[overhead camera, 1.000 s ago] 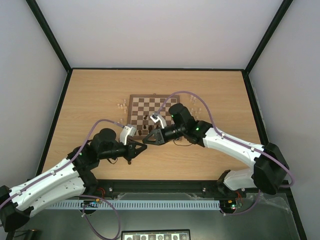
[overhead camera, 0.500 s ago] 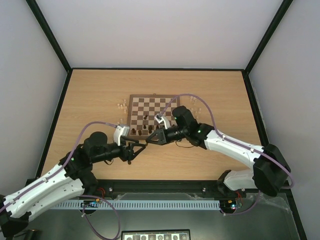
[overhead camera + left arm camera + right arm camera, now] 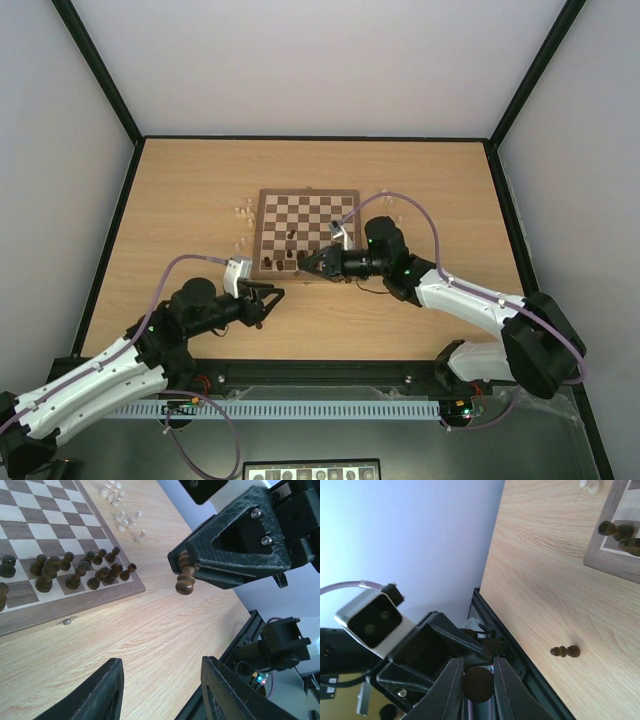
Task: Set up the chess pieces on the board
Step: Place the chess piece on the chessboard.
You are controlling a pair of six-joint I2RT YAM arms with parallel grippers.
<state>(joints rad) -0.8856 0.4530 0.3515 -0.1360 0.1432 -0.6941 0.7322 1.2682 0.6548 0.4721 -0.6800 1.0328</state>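
While presumably bound for the board [image 3: 50, 614], dark pawn [image 3: 185, 577], centre frame: pinched in right fingers [image 3: 235, 550] above worktop [image 3: 125, 645]; left fingers [image 3: 100, 695] spread, empty.

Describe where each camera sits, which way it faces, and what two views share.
Top external: overhead, looking down on the board; left arm and right arm show.
Left wrist: low over the table, facing the right end effector; the open left end effector shows below.
Right wrist: faces the left end effector; own fingers show.
Shared: both wrist views show the dark piece the right end effector holds.
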